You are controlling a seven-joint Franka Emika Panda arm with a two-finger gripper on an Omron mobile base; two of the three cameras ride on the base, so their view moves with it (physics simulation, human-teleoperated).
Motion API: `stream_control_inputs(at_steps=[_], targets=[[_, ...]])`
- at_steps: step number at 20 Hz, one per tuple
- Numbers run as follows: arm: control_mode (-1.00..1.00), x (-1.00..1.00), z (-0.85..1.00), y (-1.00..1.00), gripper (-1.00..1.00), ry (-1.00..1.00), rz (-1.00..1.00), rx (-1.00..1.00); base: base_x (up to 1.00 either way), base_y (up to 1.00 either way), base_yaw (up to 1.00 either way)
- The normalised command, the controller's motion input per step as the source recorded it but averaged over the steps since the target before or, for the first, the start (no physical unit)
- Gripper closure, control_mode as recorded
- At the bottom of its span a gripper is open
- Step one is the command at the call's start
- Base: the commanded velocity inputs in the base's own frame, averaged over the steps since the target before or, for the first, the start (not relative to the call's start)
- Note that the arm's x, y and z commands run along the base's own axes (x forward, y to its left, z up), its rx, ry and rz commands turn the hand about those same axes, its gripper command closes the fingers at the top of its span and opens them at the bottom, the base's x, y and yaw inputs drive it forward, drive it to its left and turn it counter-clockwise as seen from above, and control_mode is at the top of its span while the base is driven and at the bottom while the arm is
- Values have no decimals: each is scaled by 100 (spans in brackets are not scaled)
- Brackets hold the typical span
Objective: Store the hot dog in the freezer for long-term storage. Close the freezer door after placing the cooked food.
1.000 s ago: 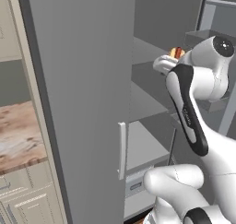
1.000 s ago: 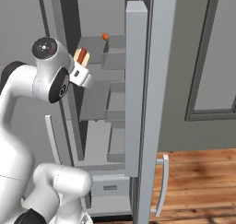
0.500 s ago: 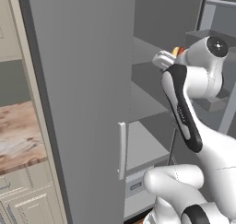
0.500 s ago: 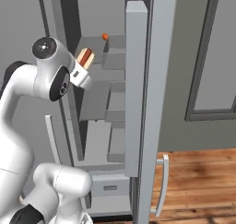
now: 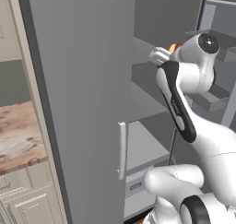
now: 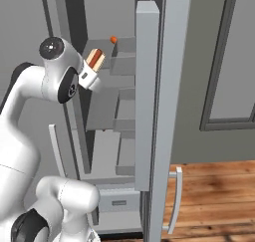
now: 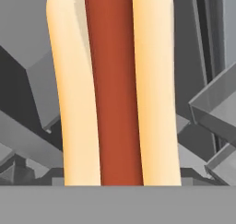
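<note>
Jaws clamped on the hot dog before grey freezer shelves, wooden floor below

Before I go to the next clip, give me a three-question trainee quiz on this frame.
1. True or false: the hot dog lies on a freezer shelf.
2. What is the gripper doing? A) hanging open B) shut on the hot dog C) gripping the door handle
3. Fill in: the freezer door stands ____.

Key
1. False: it is held up in the air in front of the shelves.
2. B
3. open
</note>
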Motion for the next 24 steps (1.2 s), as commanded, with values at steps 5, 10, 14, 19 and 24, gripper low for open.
stream_control_inputs(at_steps=[5,10,14,19,24], targets=[[-100,14,13,-3,100,0,0,5,0,0,0],[-100,37,0,0,100,3,0,1,0,0,0],[-100,48,1,0,100,8,0,0,0,0,0],[-100,40,8,-3,100,4,1,2,0,0,0],[-100,32,11,-1,100,3,3,1,0,0,0]])
